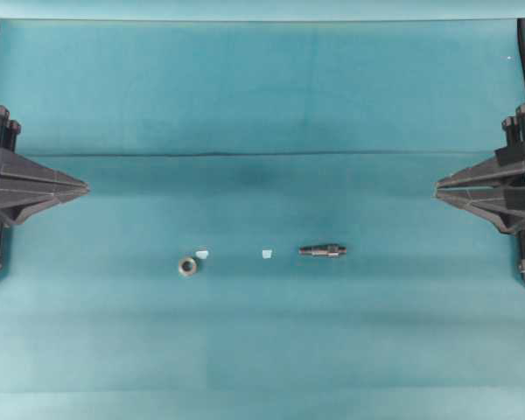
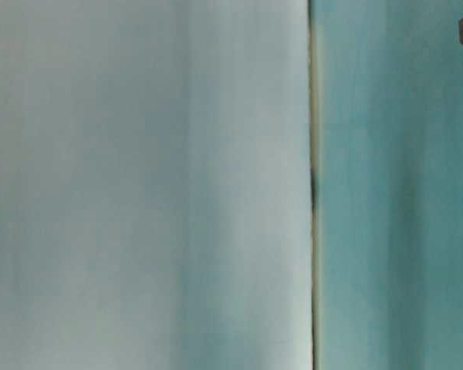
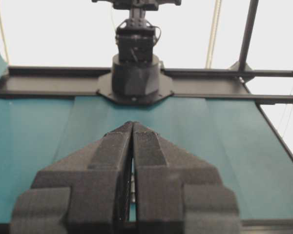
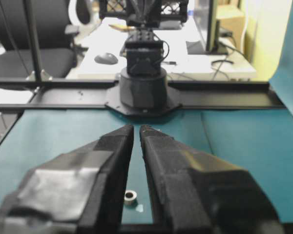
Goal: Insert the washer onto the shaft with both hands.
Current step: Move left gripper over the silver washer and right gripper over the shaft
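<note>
Nothing was yet done: washer [image 1: 187, 266] and shaft [image 1: 323, 251] lay apart, untouched, while left gripper [image 1: 80, 186] and right gripper [image 1: 440, 188] were held closed and empty.

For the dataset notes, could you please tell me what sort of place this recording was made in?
Most likely a robotics lab bench in an office-like room. Two black grippers, left and right, face each other over a teal mat, and behind the far arm's base stand an office chair and a desk with a mouse.

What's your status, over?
Left claw and right claw shut, empty. Small grey metal washer and dark stepped metal shaft apart on teal mat. Path clear.
</note>
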### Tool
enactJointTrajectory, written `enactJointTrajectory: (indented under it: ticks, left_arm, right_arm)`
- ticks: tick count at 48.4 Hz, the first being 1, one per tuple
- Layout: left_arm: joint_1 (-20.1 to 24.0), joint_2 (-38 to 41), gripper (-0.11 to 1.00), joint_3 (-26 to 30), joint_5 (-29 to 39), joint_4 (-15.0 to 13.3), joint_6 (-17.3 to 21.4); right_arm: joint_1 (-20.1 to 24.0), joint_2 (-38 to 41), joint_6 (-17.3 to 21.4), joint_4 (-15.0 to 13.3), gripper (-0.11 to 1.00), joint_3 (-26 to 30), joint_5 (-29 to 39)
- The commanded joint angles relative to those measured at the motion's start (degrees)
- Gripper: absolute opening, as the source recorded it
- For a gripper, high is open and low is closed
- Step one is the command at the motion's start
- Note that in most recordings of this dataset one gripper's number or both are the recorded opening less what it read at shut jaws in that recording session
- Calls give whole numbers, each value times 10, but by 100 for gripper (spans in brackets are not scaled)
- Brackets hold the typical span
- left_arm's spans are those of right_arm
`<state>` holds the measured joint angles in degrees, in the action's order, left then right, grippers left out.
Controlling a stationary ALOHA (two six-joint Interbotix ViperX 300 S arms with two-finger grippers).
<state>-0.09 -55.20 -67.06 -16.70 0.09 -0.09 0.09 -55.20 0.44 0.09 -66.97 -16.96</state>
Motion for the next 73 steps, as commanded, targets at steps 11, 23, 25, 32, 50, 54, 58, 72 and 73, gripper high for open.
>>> enactJointTrajectory:
  ticks: [11,23,25,32,50,54,58,72,73]
  left_arm:
    - [-3,39,2,44,54,9,-35]
    - [-3,65,2,69,129,9,-47]
    - [-3,76,2,81,149,8,-48]
    - [-3,114,2,115,218,8,-47]
    - [-10,208,2,158,322,9,-51]
    - [-14,238,2,173,354,8,-48]
    - [-20,272,2,195,400,8,-43]
    - [-27,372,2,243,457,9,-44]
    - [-27,377,2,247,459,8,-44]
  right_arm:
    - [-3,2,45,39,-7,8,91]
    - [-25,21,67,40,-9,40,203]
    - [-27,30,68,39,-9,47,218]
    - [-27,74,69,40,-9,72,273]
    - [-21,235,85,40,-9,144,378]
    - [-21,263,85,38,-9,163,396]
    - [-22,293,83,31,-9,183,417]
    - [-21,375,81,22,-9,243,494]
    - [-21,381,80,20,-9,247,500]
